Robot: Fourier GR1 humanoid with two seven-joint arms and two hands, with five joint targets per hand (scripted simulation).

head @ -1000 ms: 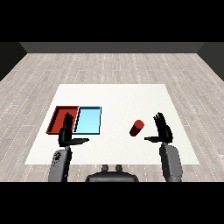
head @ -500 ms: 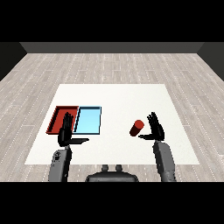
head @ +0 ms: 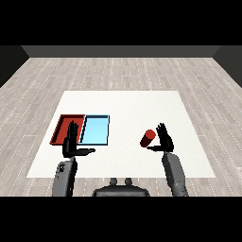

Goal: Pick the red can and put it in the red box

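Red can (head: 148, 138) on the white table (head: 127, 101), right of centre, standing upright. Well apart from both trays, out on bare tabletop.

Just right of the can, right hand (head: 165, 140), palm turned toward the can, fingers straight and pointing up and away, thumb reaching out low toward the can's near side. Spread wide, curled round nothing; contact with the can not clear, though very close beside it. Grey forearm trailing back to the near right.

Farther left, light blue tray (head: 95, 129), lying flat near the table's left half, and touching it on its left side the red tray (head: 64, 125), both long sides running near to far.

At the near edge of the trays, left hand (head: 71, 142), fingers straight and upright, overlapping the near right corner of the red tray, thumb stuck out to the right. Likewise wide and holding nothing. Grey forearm dropping toward the near left.
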